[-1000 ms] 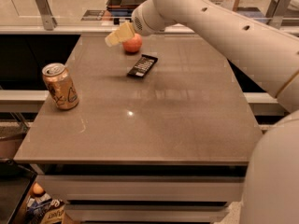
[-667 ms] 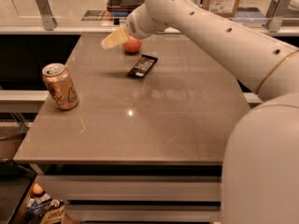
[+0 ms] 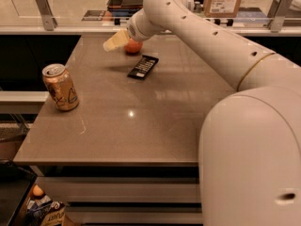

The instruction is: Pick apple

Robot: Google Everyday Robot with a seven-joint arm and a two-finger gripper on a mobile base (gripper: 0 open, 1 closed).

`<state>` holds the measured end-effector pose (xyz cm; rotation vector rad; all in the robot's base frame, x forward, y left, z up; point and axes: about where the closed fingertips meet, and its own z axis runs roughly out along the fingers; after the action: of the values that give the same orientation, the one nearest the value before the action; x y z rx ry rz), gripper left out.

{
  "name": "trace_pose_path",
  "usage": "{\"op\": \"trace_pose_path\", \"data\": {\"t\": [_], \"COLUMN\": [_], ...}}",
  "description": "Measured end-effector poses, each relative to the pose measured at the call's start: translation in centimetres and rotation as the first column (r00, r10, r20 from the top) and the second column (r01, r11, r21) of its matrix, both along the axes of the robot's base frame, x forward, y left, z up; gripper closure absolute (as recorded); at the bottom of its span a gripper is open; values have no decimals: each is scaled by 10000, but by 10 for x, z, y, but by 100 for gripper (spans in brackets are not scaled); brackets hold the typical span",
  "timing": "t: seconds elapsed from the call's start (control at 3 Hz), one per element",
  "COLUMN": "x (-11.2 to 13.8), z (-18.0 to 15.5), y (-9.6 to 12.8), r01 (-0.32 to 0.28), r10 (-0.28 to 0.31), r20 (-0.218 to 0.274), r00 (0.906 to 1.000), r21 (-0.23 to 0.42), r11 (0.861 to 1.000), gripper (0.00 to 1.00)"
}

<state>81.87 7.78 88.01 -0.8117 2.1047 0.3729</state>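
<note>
Since a second earlier the arm (image 3: 202, 36) had swung nearer the camera, its bulk filling the right foreground, and the tool (image 3: 115, 40) had slid a little to the left. The apple (image 3: 134, 47) had not shifted: it sat on the far part of the tabletop (image 3: 141, 126), with the tool's pale tip just beside it on the left. Whether the tool was spread or pressed together, I could not tell. A dark snack bar lay near the apple. The gold can (image 3: 60, 87) stood upright at the left edge, contents unseen. A cardboard box (image 3: 225, 0) stood behind, closed.
</note>
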Motion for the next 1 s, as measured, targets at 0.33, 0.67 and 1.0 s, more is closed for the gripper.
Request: {"op": "trace_pose_path", "data": {"t": [0.33, 0.67, 1.0], "x": [16, 27, 37], "z": [-6, -11, -15], "y": [-4, -13, -21], "r01": [-22, -21, -18], "r10": [22, 20, 16], "r20": [-17, 6, 56], "r00": [10000, 10000, 10000], "r21": [46, 171, 341], "r11": [10000, 9999, 9994], "gripper": [0, 0, 0]}}
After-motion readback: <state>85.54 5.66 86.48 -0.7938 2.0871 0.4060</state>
